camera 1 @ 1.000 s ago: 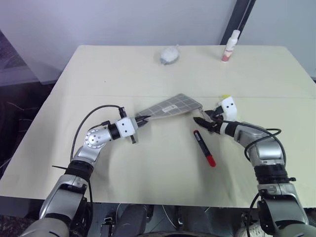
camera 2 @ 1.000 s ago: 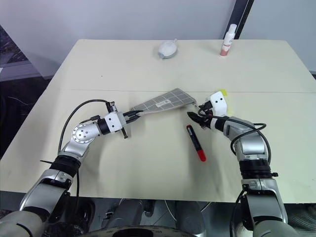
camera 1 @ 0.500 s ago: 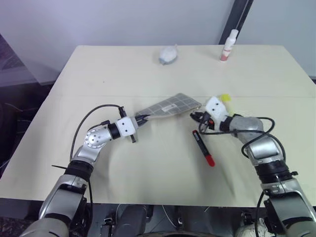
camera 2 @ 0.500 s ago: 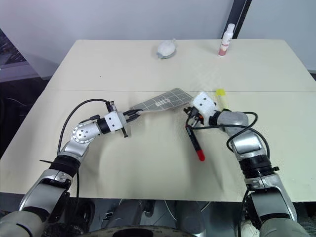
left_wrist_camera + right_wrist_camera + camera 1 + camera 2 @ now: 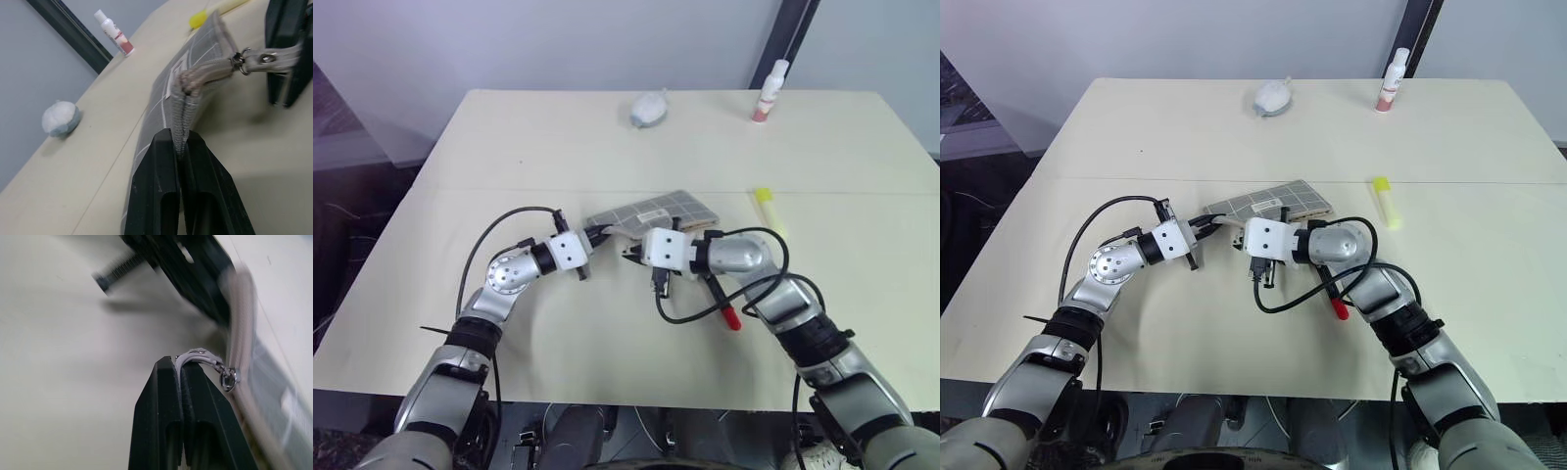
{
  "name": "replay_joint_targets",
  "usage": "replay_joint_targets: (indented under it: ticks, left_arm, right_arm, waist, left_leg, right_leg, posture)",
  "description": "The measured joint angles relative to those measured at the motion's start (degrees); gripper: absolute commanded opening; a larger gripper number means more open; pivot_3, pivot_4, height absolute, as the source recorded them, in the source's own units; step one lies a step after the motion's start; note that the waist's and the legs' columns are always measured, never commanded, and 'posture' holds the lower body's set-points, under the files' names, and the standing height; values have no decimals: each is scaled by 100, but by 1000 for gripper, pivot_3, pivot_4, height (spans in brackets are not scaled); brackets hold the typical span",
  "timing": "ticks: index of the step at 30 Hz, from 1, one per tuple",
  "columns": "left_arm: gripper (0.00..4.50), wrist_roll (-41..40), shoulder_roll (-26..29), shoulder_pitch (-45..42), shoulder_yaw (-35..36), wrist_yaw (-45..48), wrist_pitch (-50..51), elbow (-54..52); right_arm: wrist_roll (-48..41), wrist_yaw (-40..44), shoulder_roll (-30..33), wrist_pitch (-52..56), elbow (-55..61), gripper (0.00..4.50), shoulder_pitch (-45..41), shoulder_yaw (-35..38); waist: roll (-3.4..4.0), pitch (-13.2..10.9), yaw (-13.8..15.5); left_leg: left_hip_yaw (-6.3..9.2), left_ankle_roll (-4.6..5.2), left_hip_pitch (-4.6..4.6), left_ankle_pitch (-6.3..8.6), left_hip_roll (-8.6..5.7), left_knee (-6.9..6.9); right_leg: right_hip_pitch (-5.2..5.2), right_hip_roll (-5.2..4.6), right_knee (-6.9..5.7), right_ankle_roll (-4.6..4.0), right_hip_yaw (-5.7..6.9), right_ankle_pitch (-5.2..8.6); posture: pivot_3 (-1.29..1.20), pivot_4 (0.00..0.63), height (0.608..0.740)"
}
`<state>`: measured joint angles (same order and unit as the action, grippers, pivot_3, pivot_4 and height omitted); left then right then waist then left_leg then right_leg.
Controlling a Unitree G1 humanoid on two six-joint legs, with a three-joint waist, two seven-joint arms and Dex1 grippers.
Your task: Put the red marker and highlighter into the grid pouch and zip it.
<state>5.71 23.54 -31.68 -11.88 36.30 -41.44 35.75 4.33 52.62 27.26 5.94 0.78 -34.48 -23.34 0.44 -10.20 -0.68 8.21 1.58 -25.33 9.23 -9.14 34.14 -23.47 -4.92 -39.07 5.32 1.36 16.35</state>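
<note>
Both head views look forward and down from above the near edge of the pale cream bench, taking in its whole top out to the grey wall. They share nearly the same scene, slightly offset sideways. The left wrist view sits close and low over the bench, facing along the flat grey fabric pouch with white grid lines toward the far right corner. The right wrist view looks from very near at the pouch's grey zipper pull tab.
</note>
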Motion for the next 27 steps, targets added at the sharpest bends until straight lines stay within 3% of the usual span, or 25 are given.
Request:
replay_joint_targets:
  ticks: [15,18,25,27]
  left_arm:
    - [0,507,161,-3,-23,-450,-540,68]
    - [0,504,153,-39,-19,-553,-552,115]
    - [0,546,256,-60,38,-848,-545,203]
    - [0,550,292,-36,54,-917,-544,202]
  right_arm:
    - [254,125,-191,-616,-344,59,-188,-40]
    - [121,128,-194,-584,-322,956,-184,98]
    - [-277,159,415,-370,295,4460,873,741]
    - [-465,66,566,-135,632,4460,1415,1058]
  waist:
    - [-1,0,1]
    - [0,1,-1]
    - [-1,0,62]
    - [-2,0,98]
  left_leg:
    - [2,-1,2,-1,0,-1]
    - [2,-1,2,-1,0,-2]
    - [3,0,-1,1,-4,-1]
    - [3,0,-1,1,-4,-2]
  right_leg:
    - [0,3,-1,0,0,0]
    - [-1,4,-1,0,0,0]
    - [0,-1,1,0,0,0]
    - [0,-2,0,0,-1,0]
  posture:
    - [0,150,740]
    - [0,150,740]
    - [0,150,740]
    - [0,150,740]
